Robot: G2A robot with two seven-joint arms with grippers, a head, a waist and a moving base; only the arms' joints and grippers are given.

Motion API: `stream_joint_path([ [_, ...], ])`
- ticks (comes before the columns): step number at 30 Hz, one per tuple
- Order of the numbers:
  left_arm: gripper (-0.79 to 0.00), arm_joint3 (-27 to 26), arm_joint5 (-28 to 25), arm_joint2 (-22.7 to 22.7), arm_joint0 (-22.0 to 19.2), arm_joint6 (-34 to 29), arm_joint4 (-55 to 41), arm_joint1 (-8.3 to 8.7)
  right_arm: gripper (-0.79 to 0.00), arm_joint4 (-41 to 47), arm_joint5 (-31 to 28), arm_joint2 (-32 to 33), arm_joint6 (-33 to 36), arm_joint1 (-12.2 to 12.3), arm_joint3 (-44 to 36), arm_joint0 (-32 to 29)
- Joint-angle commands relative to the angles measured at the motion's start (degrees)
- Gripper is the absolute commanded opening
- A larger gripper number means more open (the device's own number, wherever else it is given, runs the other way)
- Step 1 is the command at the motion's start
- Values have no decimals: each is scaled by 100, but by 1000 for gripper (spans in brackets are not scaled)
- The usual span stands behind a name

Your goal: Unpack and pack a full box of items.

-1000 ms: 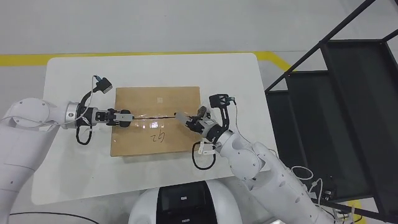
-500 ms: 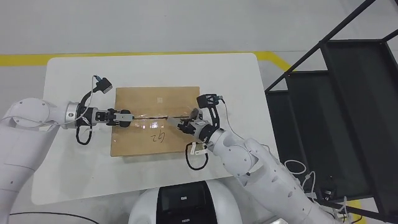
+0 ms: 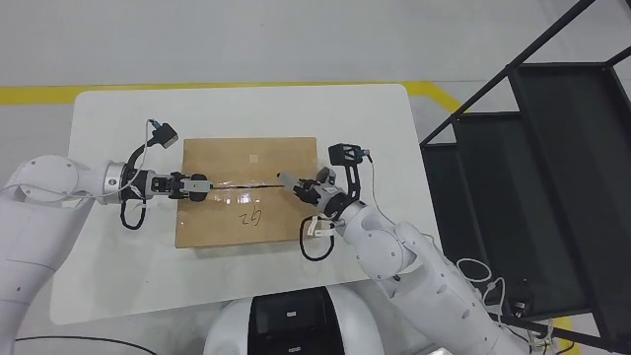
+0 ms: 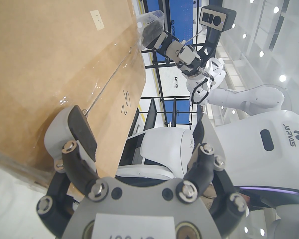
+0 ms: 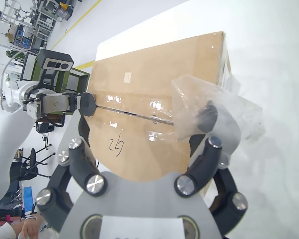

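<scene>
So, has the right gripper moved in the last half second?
Yes. The right gripper has pulled back rightward along the box top, nearer the box's right edge than half a second ago.

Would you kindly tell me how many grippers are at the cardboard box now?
2. The left gripper rests on top of the box at one end of its taped seam; the right gripper is at the opposite end, with clear film clinging to it.

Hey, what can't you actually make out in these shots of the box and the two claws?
- What is inside the box: closed flaps hide it, every view.
- One fingertip of the right claw: crumpled clear film covers it, right wrist view.
- Mark on the small white label: too small, top view.
</scene>
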Motion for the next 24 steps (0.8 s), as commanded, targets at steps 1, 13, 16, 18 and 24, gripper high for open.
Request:
stream_joint_path([
  [1,0,0,0,0,0,0,0,0,0,1,14,38,-106,-6,-21,-53],
  [13,0,0,0,0,0,0,0,0,-785,175,-545,348,-361,-3,-126,-308],
  [16,0,0,0,0,0,0,0,0,-785,261,-640,342,-391,-23,-53,-262],
  [18,0,0,0,0,0,0,0,0,-785,256,-644,329,-402,-33,-35,-247],
  [24,0,0,0,0,0,0,0,0,-785,-35,-477,289,-378,-42,-59,-307],
])
